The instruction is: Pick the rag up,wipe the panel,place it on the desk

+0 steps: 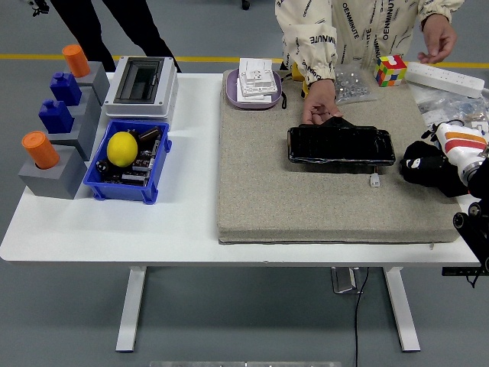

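One right hand [428,167], right of frame, fingers curled around the dark rag [437,173] on the grey mat [306,199]; black panel [341,145] centre-right, steadied by a person's hand [321,102], presumably for wiping; white bench [114,222] beneath

lemon [121,148] in blue bin [128,191], Rubik's cube [390,70]
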You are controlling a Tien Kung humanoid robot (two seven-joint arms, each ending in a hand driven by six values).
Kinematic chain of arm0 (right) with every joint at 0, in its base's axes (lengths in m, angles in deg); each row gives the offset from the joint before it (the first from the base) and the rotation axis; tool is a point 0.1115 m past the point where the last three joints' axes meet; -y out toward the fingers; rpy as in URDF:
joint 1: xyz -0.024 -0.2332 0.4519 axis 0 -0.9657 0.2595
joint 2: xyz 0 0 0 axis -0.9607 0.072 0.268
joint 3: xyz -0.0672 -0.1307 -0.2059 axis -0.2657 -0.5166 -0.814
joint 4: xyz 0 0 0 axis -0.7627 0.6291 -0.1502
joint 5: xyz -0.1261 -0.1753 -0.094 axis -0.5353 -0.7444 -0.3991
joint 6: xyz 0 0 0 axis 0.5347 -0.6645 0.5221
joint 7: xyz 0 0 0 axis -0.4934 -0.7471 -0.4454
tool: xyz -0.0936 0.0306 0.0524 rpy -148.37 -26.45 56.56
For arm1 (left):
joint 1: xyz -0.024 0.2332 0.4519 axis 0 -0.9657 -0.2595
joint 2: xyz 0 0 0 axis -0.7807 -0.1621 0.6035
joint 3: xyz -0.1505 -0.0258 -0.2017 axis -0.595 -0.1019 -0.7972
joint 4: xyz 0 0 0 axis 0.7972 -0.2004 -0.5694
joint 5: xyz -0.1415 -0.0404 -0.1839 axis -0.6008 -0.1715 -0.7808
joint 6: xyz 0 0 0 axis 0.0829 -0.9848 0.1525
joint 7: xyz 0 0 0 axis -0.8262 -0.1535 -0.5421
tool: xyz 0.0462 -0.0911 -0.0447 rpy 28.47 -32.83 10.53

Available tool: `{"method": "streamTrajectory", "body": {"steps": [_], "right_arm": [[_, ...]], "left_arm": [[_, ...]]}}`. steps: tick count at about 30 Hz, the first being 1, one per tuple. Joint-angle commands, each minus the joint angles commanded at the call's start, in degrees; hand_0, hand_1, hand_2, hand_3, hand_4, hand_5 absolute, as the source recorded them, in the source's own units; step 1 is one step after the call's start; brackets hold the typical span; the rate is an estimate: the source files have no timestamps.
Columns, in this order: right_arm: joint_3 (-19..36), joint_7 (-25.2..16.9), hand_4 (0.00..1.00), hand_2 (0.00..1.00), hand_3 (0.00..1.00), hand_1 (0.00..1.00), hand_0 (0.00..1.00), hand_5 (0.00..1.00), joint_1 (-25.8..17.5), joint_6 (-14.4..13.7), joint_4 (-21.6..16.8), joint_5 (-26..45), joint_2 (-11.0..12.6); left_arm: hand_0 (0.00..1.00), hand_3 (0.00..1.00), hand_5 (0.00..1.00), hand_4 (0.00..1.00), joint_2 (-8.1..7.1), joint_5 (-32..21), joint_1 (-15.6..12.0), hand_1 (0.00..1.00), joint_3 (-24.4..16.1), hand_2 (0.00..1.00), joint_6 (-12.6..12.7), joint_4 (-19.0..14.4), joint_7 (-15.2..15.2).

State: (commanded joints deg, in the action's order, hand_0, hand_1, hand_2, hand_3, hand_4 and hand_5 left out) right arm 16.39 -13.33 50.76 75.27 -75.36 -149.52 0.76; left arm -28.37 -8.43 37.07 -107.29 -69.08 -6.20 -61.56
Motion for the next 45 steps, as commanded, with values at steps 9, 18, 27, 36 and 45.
{"method": "streamTrajectory", "body": {"steps": [9,18,27,36,45], "right_arm": [[0.22,0.01,0.998,0.671,0.692,0.583,0.591,0.539,0.03,0.05,-0.01,0.0,0.31],[0.26,0.01,0.998,0.669,0.685,0.583,0.592,0.538,-0.12,0.18,-0.09,0.03,0.44],[0.13,0.0,0.998,0.664,0.685,0.582,0.591,0.537,-0.49,0.33,-0.14,0.17,0.94],[0.22,0.0,0.998,0.663,0.681,0.581,0.591,0.537,-0.57,0.33,-0.13,0.25,1.07],[-0.01,0.02,0.998,0.663,0.68,0.581,0.589,0.537,-0.88,0.5,-0.24,0.33,1.44]], "left_arm": [[0.643,0.564,0.469,0.599,0.13,0.05,0.06,0.694,-0.17,0.736,-0.01,0.0,-0.03],[0.642,0.564,0.469,0.599,0.18,0.22,0.02,0.693,-0.47,0.736,0.0,0.0,-0.05],[0.642,0.564,0.471,0.599,0.26,0.15,0.08,0.693,-0.47,0.735,-0.02,0.0,-0.01],[0.642,0.565,0.472,0.598,0.25,0.14,0.17,0.693,-0.45,0.737,-0.04,0.0,0.03],[0.644,0.564,0.472,0.598,0.26,0.35,0.1,0.693,-0.75,0.736,-0.01,0.0,-0.05]]}}
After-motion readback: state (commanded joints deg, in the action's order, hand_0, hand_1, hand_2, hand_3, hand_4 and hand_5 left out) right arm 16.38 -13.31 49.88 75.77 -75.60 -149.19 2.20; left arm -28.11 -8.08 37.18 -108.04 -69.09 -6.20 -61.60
